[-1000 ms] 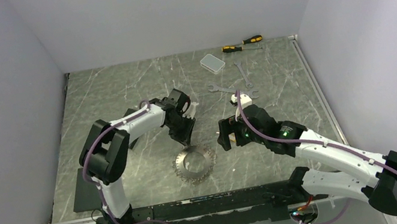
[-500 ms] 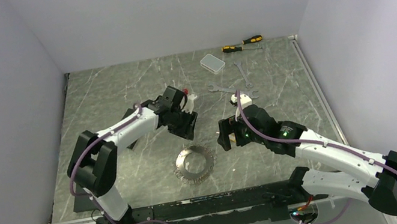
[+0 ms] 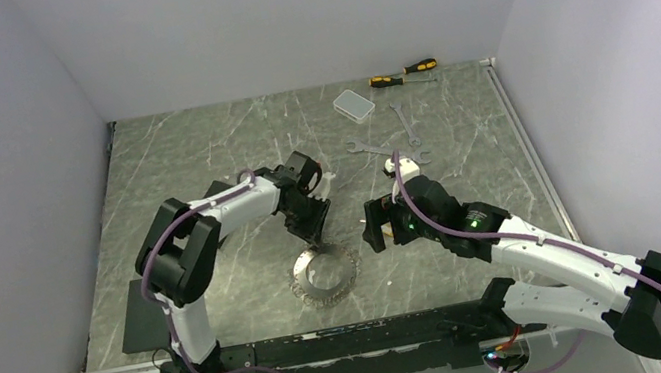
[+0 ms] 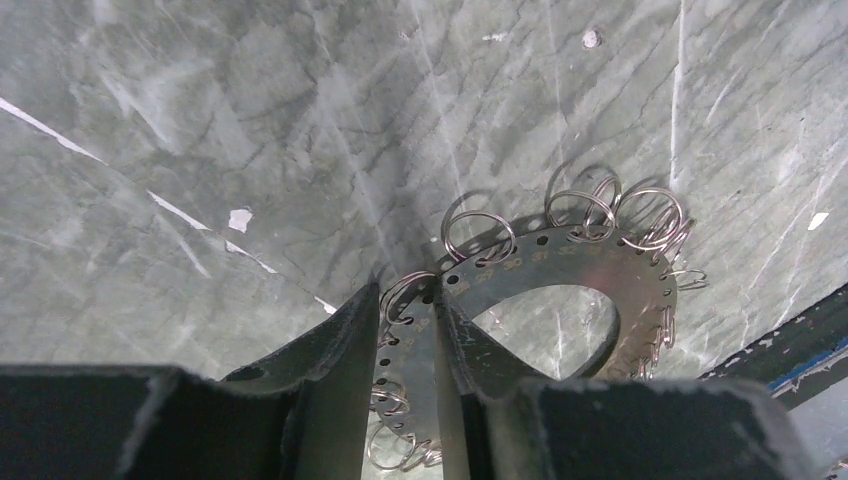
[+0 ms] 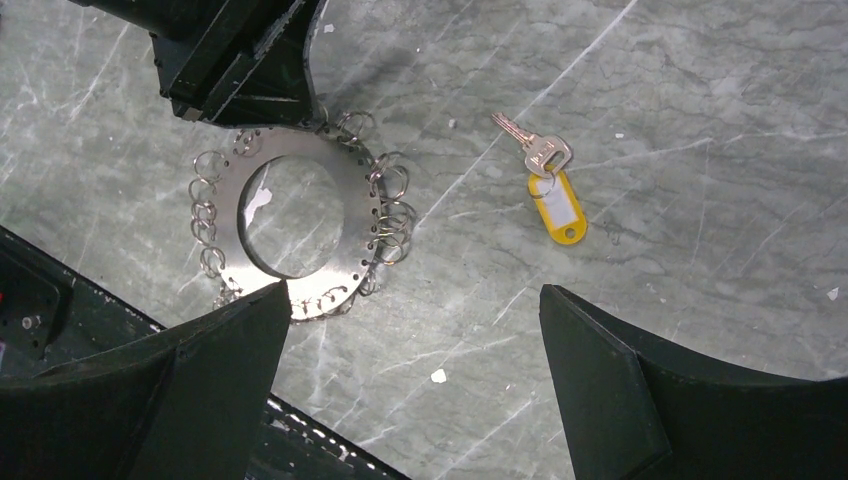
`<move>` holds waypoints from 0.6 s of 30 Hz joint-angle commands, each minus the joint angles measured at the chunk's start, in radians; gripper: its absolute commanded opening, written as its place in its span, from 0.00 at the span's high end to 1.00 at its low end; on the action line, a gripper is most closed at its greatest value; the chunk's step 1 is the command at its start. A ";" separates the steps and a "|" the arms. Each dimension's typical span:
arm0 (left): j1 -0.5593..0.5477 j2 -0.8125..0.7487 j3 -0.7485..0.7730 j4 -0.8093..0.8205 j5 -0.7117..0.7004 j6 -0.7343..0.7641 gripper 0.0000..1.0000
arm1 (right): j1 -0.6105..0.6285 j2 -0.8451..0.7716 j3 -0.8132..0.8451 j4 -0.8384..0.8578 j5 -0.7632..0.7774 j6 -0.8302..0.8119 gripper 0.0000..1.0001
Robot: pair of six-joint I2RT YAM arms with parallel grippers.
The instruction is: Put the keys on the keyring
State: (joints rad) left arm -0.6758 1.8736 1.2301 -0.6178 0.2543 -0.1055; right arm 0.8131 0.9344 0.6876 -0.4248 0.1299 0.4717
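Grey-green marbled table [image 3: 190,159], pale walls around. Near front centre lies keyring [image 5: 365,215], a flat steel disc with small wire loops round its rim. Down on its far rim sits left gripper [image 4: 408,300], jaws narrow, fingers [image 4: 335,350] astride band; real pinch or not, cannot tell. Beside it right gripper [image 5: 415,295] hovers, spread wide, holding nothing. Below it key [image 5: 540,155] with yellow tag rests on table, right of disc, apart.

The keyring [image 3: 324,276] is lying on the bench [image 3: 180,161] near its front edge, the left hand [image 4: 408,300] straddling its rear rim. A key [image 5: 545,160] is lying right of it, under the right hand [image 5: 415,290]. Far back, rightward, wrenches [image 3: 371,148], a box [image 3: 354,104] and screwdrivers [image 3: 404,74] are sitting.
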 commanded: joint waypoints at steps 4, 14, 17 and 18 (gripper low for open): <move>-0.013 0.001 0.041 -0.016 -0.018 0.009 0.70 | 0.000 -0.015 -0.005 0.021 0.007 0.007 0.00; -0.026 0.013 0.049 -0.032 -0.051 0.012 0.90 | 0.000 -0.005 -0.003 0.027 0.007 0.004 0.00; -0.028 0.010 0.047 -0.031 -0.061 0.012 0.99 | 0.000 0.001 0.001 0.028 0.009 0.001 0.00; -0.029 0.005 0.045 -0.030 -0.064 0.012 1.00 | 0.000 0.001 0.002 0.026 0.012 0.001 0.00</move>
State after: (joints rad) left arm -0.6968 1.8782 1.2465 -0.6407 0.2153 -0.1055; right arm 0.8131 0.9352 0.6830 -0.4248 0.1295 0.4717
